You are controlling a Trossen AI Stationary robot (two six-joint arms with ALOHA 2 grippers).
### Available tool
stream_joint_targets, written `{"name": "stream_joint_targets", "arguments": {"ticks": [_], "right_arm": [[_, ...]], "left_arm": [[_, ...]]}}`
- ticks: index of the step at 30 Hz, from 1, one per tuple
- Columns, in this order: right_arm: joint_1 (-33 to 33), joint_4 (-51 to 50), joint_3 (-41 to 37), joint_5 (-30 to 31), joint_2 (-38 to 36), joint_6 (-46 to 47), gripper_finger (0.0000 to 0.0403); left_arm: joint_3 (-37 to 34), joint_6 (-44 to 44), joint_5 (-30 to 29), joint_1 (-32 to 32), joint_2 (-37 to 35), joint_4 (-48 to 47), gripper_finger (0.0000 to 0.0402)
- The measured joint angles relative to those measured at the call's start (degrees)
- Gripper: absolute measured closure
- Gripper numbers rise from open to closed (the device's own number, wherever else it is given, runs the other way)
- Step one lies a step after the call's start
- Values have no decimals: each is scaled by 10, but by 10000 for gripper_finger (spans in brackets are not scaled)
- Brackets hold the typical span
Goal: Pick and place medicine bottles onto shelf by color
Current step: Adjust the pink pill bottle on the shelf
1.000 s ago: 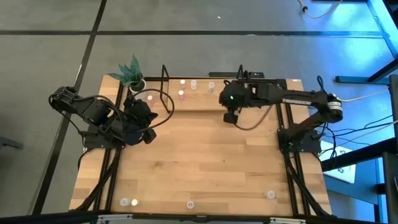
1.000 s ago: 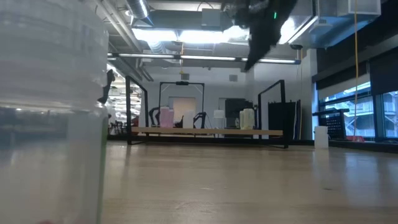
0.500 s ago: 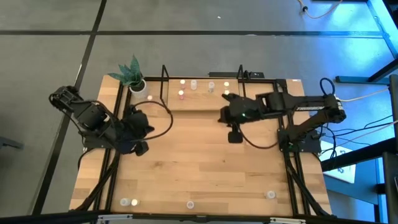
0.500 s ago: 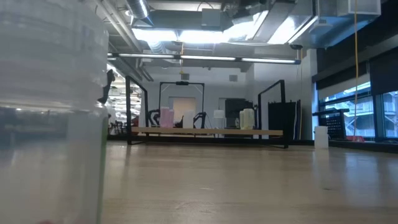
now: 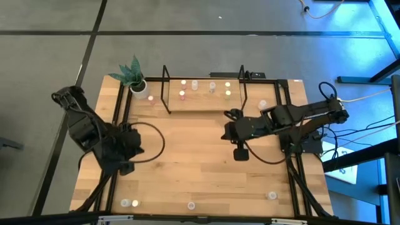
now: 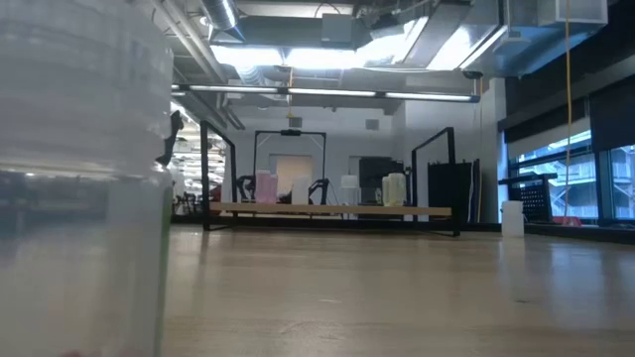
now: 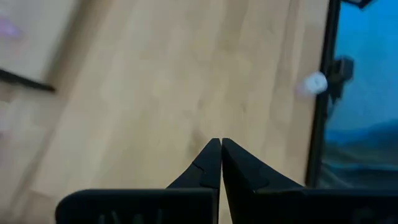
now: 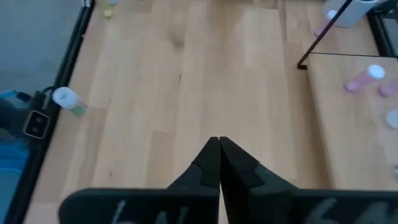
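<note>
Both arms have drawn back from the shelf (image 5: 203, 94) toward mid-table, left gripper (image 5: 122, 167) near the left edge, right gripper (image 5: 240, 154) just right of centre, each clenched on nothing, so a drop-off looks finished and another fetch due. Four medicine bottles (image 5: 130, 203) wait along the near edge. Farther off, tiny white-capped bottles with pink, clear and yellow-green bodies dot the shelf at the far edge.

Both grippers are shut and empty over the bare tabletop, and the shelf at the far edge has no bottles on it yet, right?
Not quite: the shelf already holds several bottles, as the high view shows. The rest stands: left gripper and right gripper are shut and empty over bare table.
</note>
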Motion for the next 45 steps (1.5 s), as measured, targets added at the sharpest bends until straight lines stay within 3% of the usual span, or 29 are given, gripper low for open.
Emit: {"name": "stream_joint_targets", "arguments": {"ticks": [7,15,22,29,34,45], "right_arm": [[15,0,0,0,0,56,400],[7,38,1,0,15,75,400],[-61,159,1,-21,76,11,400],[-153,228,1,-117,147,-37,400],[-202,235,1,-150,184,-71,400],[-280,382,0,-219,291,-157,400]], "left_arm": [[-28,-94,8,-52,0,1,400],[-34,-110,6,-87,0,-3,389],[-34,-110,2,-87,0,-8,382],[-34,-129,-69,-87,0,-8,393],[-34,-130,-126,-66,0,-8,400],[-34,-129,-129,28,0,-25,387]]}}
